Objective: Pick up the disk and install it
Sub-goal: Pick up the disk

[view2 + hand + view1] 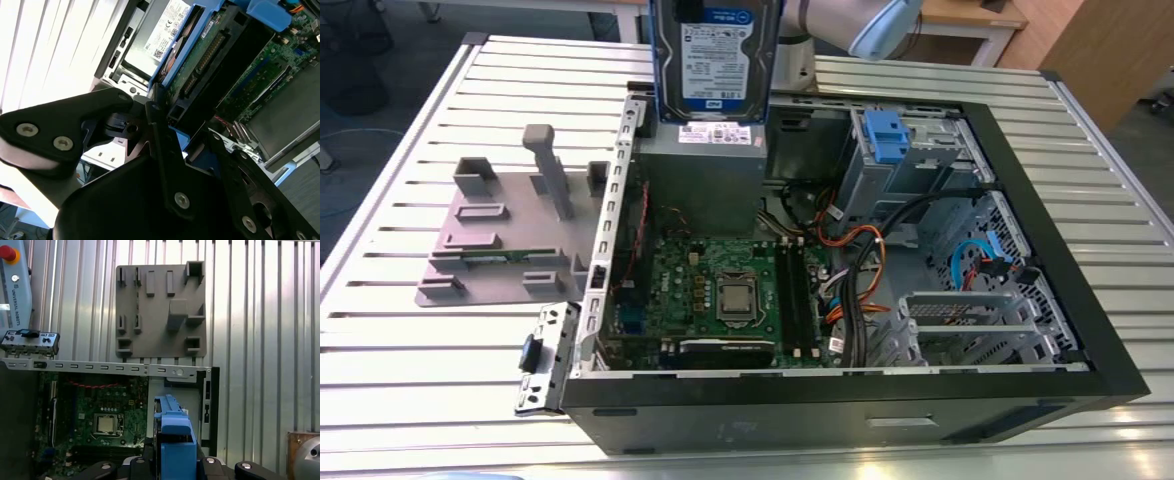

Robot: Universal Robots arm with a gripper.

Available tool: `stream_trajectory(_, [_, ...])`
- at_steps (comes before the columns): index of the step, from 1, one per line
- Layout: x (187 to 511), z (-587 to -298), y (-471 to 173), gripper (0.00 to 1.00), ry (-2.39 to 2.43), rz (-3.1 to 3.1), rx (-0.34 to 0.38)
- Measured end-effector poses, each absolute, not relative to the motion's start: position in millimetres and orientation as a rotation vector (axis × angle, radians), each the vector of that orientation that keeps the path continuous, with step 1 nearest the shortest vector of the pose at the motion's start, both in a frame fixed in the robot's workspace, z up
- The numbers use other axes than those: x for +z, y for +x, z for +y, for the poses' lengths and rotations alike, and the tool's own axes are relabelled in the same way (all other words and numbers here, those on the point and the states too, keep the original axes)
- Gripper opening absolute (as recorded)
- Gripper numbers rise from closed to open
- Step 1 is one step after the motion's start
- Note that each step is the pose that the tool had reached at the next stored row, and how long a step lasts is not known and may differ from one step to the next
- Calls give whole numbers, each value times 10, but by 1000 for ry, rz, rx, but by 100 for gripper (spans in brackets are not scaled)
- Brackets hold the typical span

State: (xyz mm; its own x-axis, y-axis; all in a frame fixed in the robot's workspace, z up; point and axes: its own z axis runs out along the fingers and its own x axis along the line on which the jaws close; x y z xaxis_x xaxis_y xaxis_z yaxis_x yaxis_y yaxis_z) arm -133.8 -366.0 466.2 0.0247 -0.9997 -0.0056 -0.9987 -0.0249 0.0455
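disk (707, 50): upright in my hand (172, 465), above the metal box (700, 175).
metal box: inside the computer case (854, 400), behind the motherboard (707, 270).
fixture plate (494, 235): on the worktop (400, 350), at the exterior view's left of the case.

A workshop: slatted metal bench (414, 390), opened computer case (787, 405).

Table: slatted silver metal top (400, 340), ribs running across from the exterior view's left to its right.
Floor: dark grey (374, 110), beyond the table's edge at the exterior view's left.
Furniture: light wooden desk (987, 18) and wooden panel (1087, 60) behind the table.
Light: bright glare on the slats (260, 315) in the first wrist view.
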Motion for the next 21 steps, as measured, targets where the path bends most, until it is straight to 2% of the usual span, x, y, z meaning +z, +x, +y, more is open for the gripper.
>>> stream_trajectory(21, [4658, -3722, -1330, 37, 2228, -2173, -56])
